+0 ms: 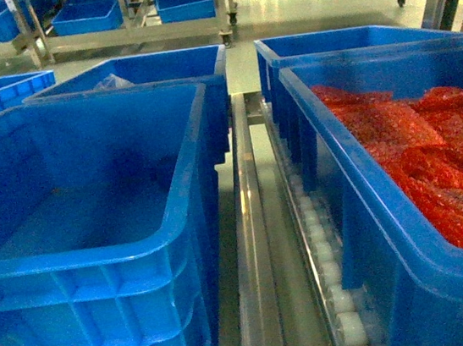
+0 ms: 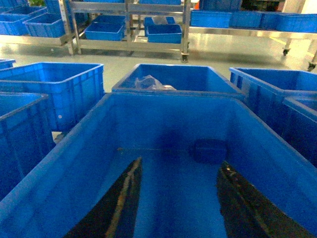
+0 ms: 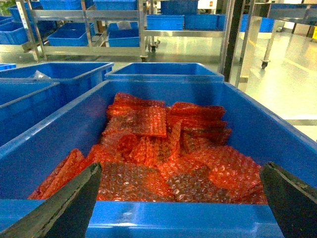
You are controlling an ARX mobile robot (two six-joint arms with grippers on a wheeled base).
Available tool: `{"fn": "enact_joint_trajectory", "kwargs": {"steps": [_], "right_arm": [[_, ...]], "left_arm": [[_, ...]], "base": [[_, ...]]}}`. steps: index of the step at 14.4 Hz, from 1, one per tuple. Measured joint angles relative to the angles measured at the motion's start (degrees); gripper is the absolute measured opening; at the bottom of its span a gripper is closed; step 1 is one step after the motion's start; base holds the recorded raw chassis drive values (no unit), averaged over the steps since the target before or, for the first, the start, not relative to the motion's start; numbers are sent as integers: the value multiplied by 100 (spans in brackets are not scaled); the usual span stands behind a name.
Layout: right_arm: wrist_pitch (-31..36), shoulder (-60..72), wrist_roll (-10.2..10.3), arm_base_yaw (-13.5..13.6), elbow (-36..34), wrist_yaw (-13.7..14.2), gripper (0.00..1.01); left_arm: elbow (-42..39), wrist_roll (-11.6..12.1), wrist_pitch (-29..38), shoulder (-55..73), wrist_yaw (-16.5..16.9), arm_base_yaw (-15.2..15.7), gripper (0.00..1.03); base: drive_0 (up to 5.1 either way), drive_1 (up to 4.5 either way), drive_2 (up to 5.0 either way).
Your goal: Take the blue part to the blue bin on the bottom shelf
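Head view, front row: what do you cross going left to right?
Large bright-blue plastic crate with a small blue part in it → shiny stainless-steel divider rail → row of small white rollers → bright-blue plastic crate holding red bubble-wrap packets.

The blue bin point(image 1: 97, 250) is cut off at six o'clock; the crate of red packets point(image 1: 416, 277) runs off at three o'clock.

Half-closed left tool point(image 2: 176, 203) facing the blue bin point(image 2: 74, 163)
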Motion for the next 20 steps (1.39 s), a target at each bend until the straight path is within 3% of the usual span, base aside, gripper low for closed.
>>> {"fn": "enact_joint_trajectory", "kwargs": {"steps": [3,4,6,7,8,20], "right_arm": [[0,0,0,0,0,-2,98],[0,0,0,0,0,0,98],[-2,0,0,0,0,7,98],[9,0,0,0,0,-2,98],[2,0,0,0,0,0,98],[2,0,0,0,0,0,98]], "left_arm": [[-400,4,-317,-695,323,302,8],[-564,9,-560,-1121,481,457,2],[-732,20,-916,-1617,992,1025,2],[-772,22,-1088,-1864,1034,1034,2],[-946,22,-820,-1958,1062,1005,2],[-988,24,-2918,-4015,1058,1005,2]], "base": [[0,0,0],[0,0,0],[0,0,0],[0,0,0],[0,0,0],[0,0,0]]}}
